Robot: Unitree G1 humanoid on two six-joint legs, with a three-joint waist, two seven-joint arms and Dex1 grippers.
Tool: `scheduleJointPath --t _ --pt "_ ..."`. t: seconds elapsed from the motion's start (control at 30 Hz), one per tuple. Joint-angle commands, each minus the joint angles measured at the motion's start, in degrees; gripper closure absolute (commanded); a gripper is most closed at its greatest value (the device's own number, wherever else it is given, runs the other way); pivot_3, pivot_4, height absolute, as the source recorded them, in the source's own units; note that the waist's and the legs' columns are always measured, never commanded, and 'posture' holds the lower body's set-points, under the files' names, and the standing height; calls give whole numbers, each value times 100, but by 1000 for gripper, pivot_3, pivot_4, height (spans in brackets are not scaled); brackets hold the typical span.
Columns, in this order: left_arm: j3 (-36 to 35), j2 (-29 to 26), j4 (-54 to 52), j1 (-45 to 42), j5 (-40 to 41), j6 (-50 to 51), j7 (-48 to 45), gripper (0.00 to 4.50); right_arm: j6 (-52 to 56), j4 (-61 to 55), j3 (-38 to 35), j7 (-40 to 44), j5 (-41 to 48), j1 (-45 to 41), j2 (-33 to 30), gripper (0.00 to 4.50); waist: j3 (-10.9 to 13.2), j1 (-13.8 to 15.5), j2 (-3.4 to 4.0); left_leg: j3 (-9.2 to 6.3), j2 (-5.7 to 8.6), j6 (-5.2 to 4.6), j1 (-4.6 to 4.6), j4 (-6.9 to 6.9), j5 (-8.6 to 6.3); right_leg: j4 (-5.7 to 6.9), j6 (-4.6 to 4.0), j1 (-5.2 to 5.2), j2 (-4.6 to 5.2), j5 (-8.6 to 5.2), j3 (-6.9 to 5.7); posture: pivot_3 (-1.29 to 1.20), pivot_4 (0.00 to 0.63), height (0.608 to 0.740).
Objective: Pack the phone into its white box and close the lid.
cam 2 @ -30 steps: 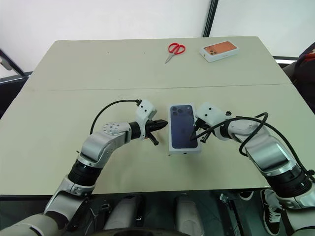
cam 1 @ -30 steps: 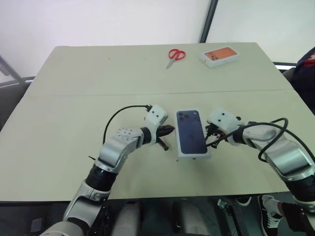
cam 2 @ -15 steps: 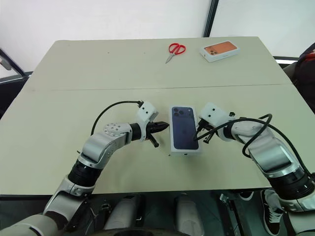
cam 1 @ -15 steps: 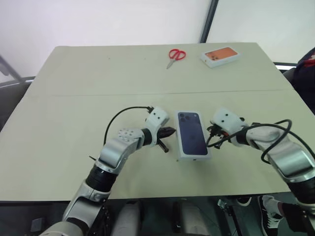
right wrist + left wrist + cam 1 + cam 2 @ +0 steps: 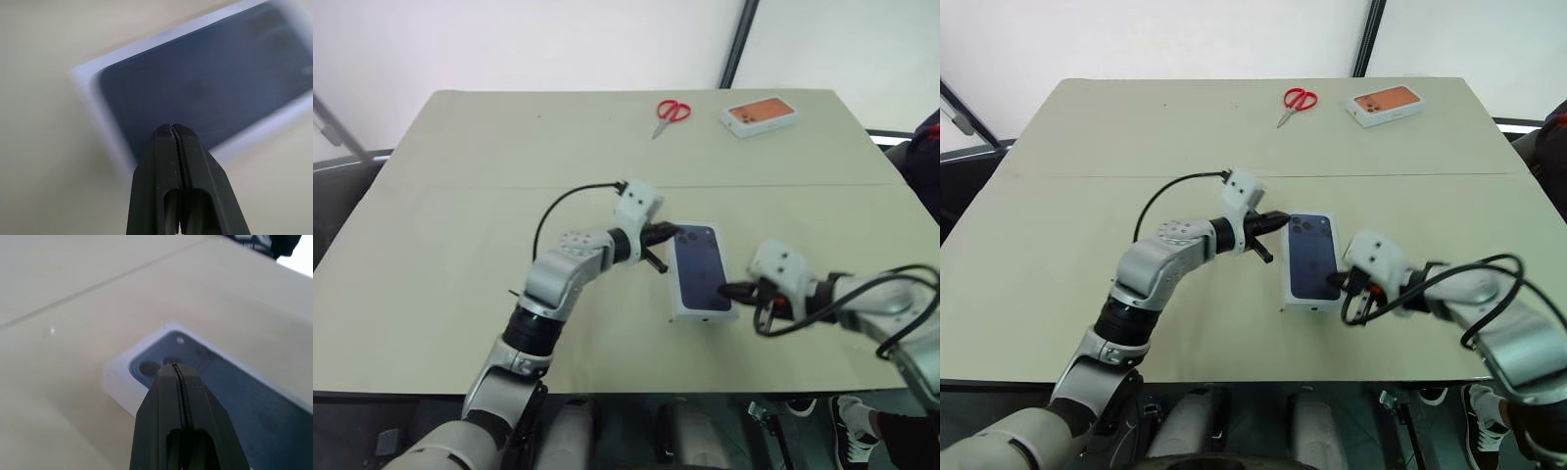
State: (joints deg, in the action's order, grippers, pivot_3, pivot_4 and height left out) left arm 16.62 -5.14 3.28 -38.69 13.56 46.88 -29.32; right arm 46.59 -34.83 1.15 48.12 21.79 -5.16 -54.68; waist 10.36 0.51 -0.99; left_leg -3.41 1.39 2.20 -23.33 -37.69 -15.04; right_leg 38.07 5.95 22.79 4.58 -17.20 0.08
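The white box (image 5: 702,315), a phone pictured on its lid, lies closed on the near half of the table (image 5: 431,245), camera cluster at the far corner, a thin white rim showing all around the dark blue picture. The box sits flat, its long sides running away from the robot and a little askew.

The left gripper (image 5: 670,232) has its two black fingers pressed together with nothing between them. Its tips sit at the box's far left corner, right by the camera cluster; in the left wrist view the closed tips (image 5: 174,373) overlap that corner of the box, though whether they touch it cannot be told.

The right gripper (image 5: 728,290) is likewise closed and empty. Its tips point at the right long side of the box near the near end, at or just beside the rim; contact cannot be told.

At the far edge of the table lie red scissors (image 5: 669,112) and, well to their right, a white box with an orange top (image 5: 761,114).
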Motion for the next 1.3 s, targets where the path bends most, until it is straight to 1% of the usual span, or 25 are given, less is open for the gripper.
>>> scheduleJointPath --t 0.03,0.17,0.3,0.37,0.43,0.53,0.6,0.63,0.73,0.9,1.03,1.17,1.3 --pt "178 44 295 -104 -213 126 98 4500 -24 -87 4 -277 -188 4 76 4466 -2 1 -2 -1 -1 -1 2 -2 0 1 0 -3 -1 0 0 0 150 740" --pt "296 25 355 -11 -287 123 26 4500 24 33 62 -466 -281 60 133 4466 -4 16 0 -10 -4 -1 6 -10 -1 0 1 -15 -2 -1 -7 0 150 740" --pt "240 -5 324 70 -268 125 16 4500 74 61 88 -547 -313 44 133 4466 -8 16 1 -11 -7 -6 13 -17 -5 -2 3 -28 -2 -2 -8 0 150 740" --pt "53 -24 214 123 -201 33 47 4500 -13 69 38 -591 -327 10 180 4466 -12 16 1 -11 -7 -12 17 -17 -9 -3 5 -33 -2 -3 -8 0 150 740" --pt "-421 -127 -67 250 -32 -241 55 4500 -164 223 -165 -886 -337 -309 500 4466 -12 -22 0 -11 -10 -17 19 -18 -12 -4 5 -35 -2 -4 -8 0 150 740" --pt "-1134 -407 -513 459 222 -570 42 4500 -583 546 -454 -1326 -404 -784 1031 4466 -11 -115 6 -8 -18 -16 18 -16 -11 6 5 -22 -6 -3 -3 0 150 740" --pt "-1690 -824 -829 696 340 -725 8 4500 -621 872 -602 -1444 -374 -1137 1221 4466 -9 -150 9 -8 -21 -13 7 -16 -9 13 5 -5 -8 -3 -3 0 150 740" --pt "-1921 -1123 -988 878 349 -787 -57 4500 -670 1076 -669 -1419 -344 -1278 1256 4466 -9 -161 9 -6 -21 6 4 -15 2 14 5 1 -8 -3 -1 0 150 740" --pt "-2378 -1863 -1257 1408 388 -952 -275 4500 -959 1569 -667 -1220 -371 -1527 1247 4466 -10 -115 11 -5 -22 9 4 -3 3 5 5 0 -6 -3 -2 0 150 740" --pt "-3151 -2601 -1437 2048 636 -931 -485 4500 -1147 2129 -590 -995 -286 -1903 1391 4466 -8 -70 10 -5 -11 -8 -3 -12 -6 1 5 -4 12 -3 -2 0 150 740" --pt "-3488 -2864 -1705 2446 804 -942 -509 4500 -1282 2442 -476 -808 -263 -2090 1546 4466 -8 -62 11 -6 -13 -9 -3 -13 -8 1 5 -4 11 -3 -2 0 150 740" --pt "-3797 -2885 -2043 2662 988 -712 -256 4500 -1421 2638 -371 -757 -303 -2162 1737 4466 -8 -111 11 -6 -15 -9 -3 -10 -8 1 5 -2 11 -3 -2 0 150 740" --pt "-3796 -2930 -2092 2726 1037 -684 -185 4500 -1395 2743 -418 -724 -192 -2249 1933 4466 -8 -116 12 -6 -17 -9 -3 -9 -8 4 5 0 9 -3 -2 0 150 740"
